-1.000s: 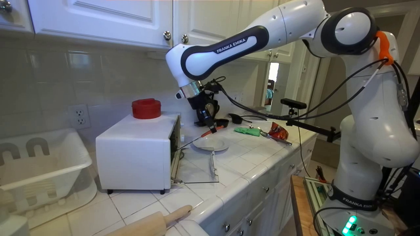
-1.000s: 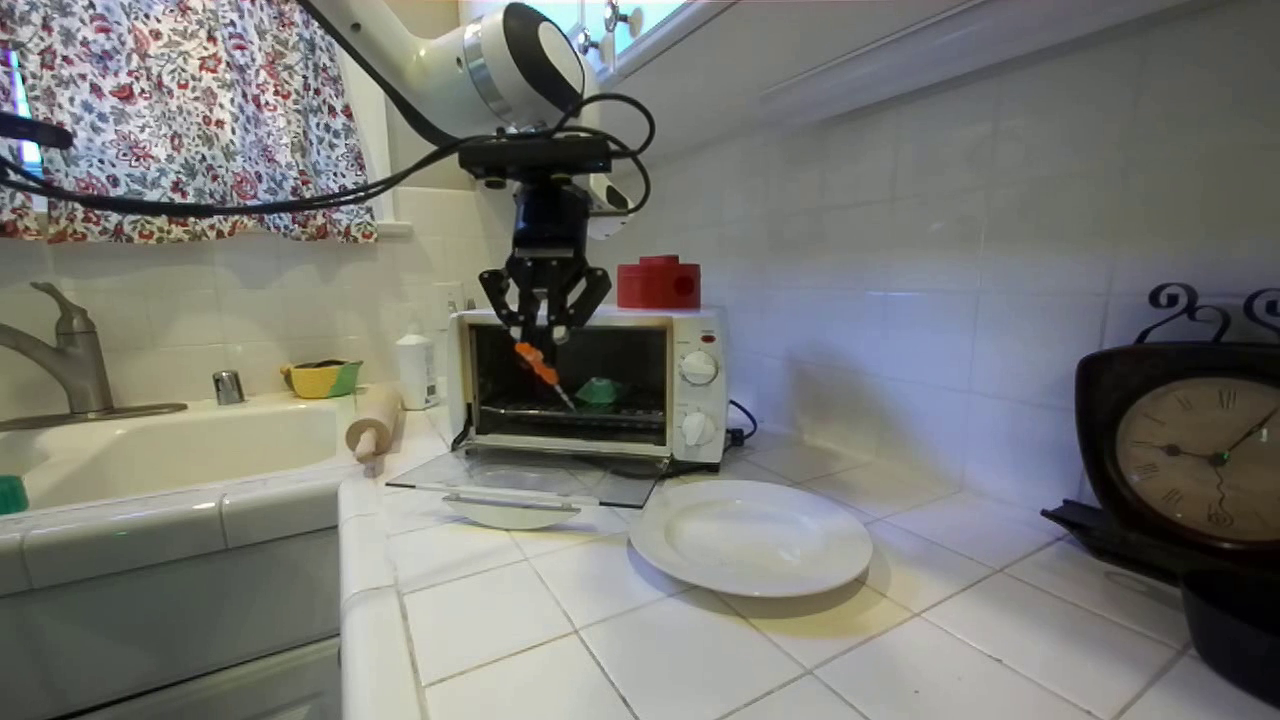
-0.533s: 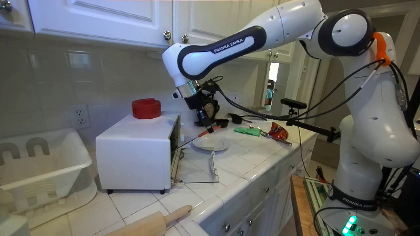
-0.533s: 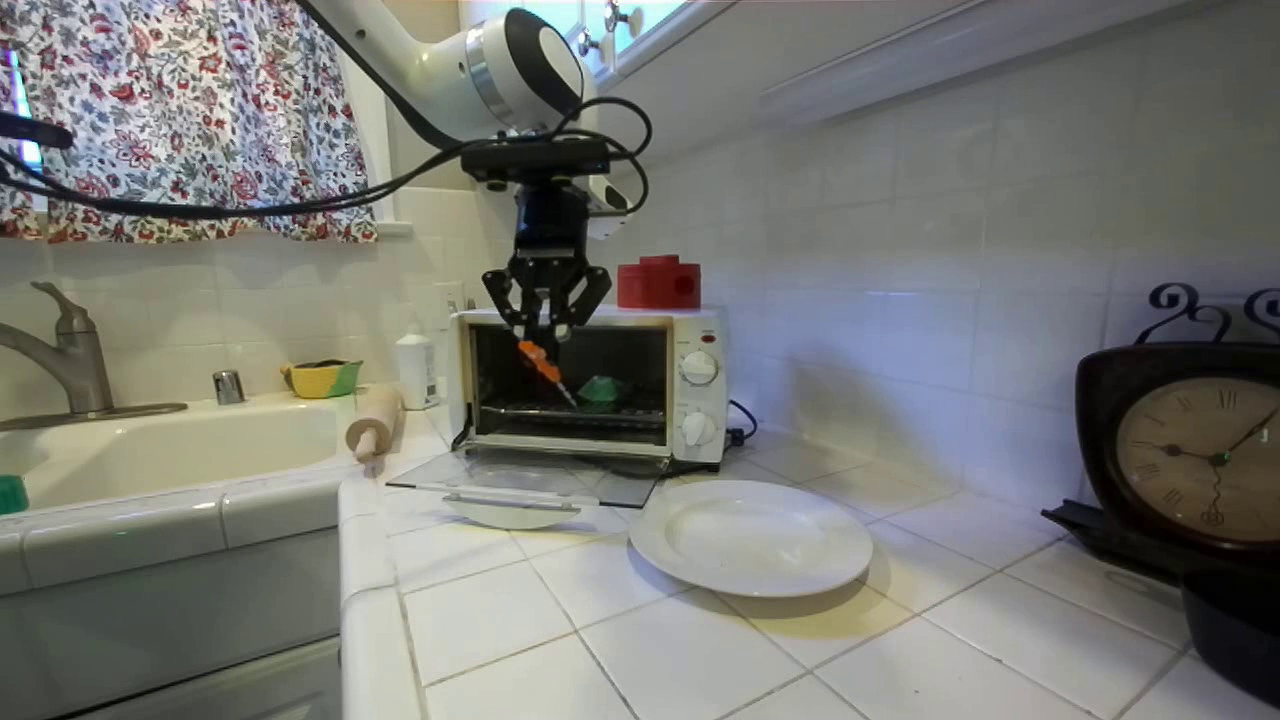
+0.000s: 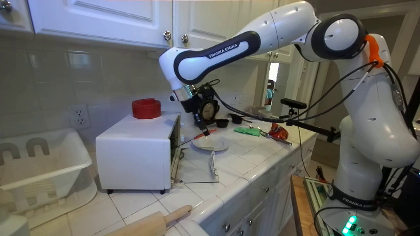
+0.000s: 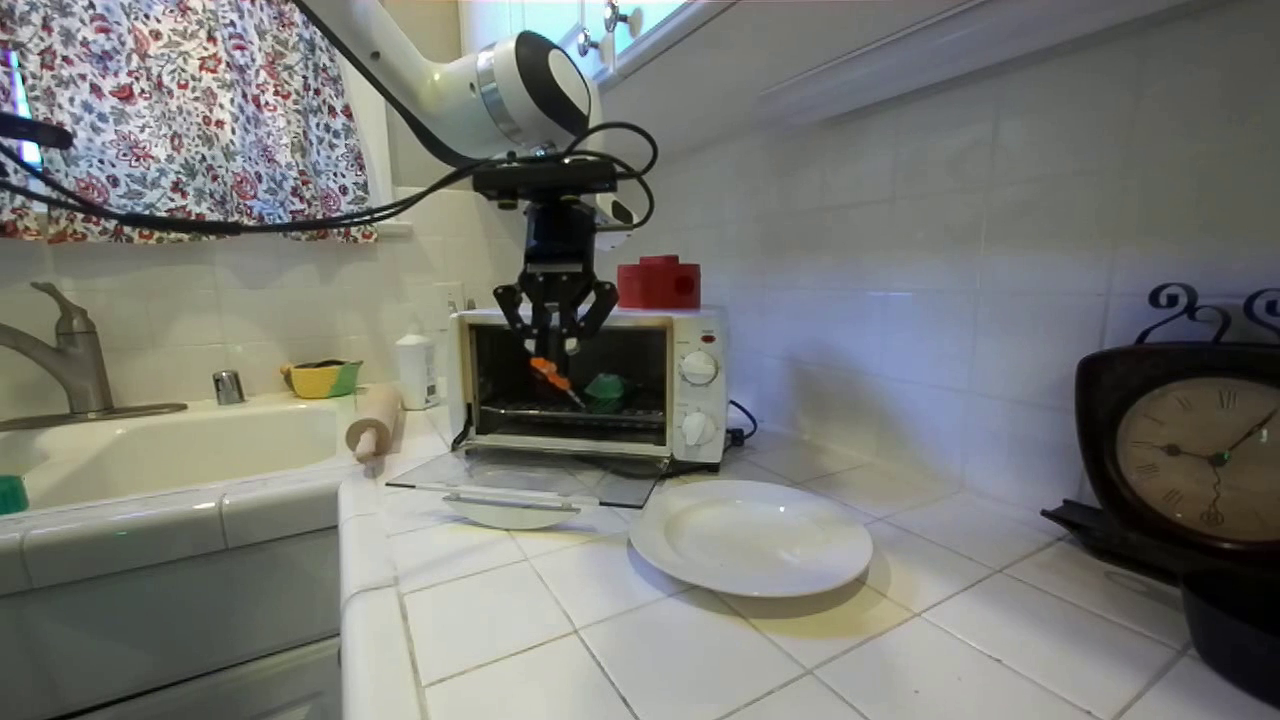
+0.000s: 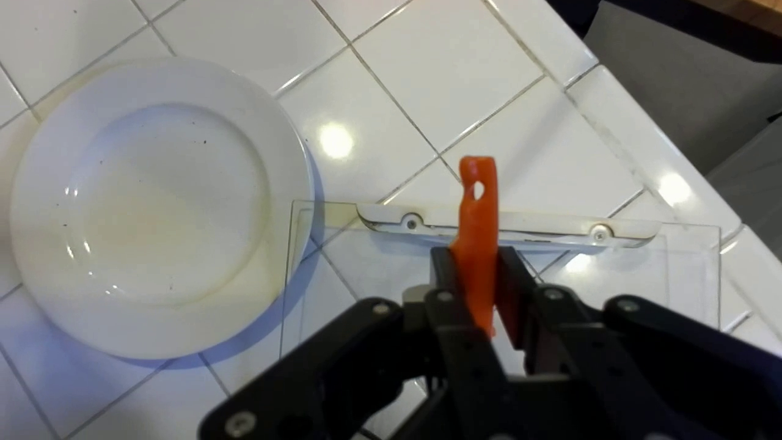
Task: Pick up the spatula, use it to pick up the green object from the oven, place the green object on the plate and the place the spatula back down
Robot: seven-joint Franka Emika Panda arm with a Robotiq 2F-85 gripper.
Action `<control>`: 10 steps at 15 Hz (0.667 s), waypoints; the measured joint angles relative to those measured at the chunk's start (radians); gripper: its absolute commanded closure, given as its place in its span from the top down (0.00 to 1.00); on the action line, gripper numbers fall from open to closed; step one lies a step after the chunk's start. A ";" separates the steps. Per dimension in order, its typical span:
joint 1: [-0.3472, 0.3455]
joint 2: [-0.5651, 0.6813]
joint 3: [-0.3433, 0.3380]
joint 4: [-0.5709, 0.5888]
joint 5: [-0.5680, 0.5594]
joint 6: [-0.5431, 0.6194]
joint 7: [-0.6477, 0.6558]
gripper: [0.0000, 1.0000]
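Spatula (image 6: 556, 379) and gripper (image 6: 554, 350) have both dipped since half a second ago, the orange handle (image 7: 478, 226) lying a bit flatter and the whole lot edging closer to the oven (image 5: 133, 157). Green piece (image 6: 605, 390) first: it's inside the oven, not up on the spatula as far as I can see. It sits just beside the end I can make out, toward the oven's knobs (image 6: 698, 367) in an exterior view; can't tell if that end touches it or has slipped under, too dark in there. Gripper itself is pinched tight on the orange handle, hanging outside the oven above its lowered glass door (image 5: 198, 167), so well short of the green piece. Progress-wise, grabbing the spatula is done and I'd guess we're at the scooping step. Left to do: lift the green piece, bring it out to the plate (image 7: 162, 208), which is in front of the oven beside that door with nothing green on it, then put the spatula back down.
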 measured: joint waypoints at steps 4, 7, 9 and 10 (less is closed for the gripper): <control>0.003 0.008 0.001 0.000 -0.001 0.048 0.007 0.05; 0.006 0.018 0.002 0.000 -0.001 0.090 0.012 0.05; 0.008 0.025 0.003 0.000 -0.001 0.119 0.016 0.05; 0.009 0.028 0.003 0.000 -0.001 0.133 0.019 0.05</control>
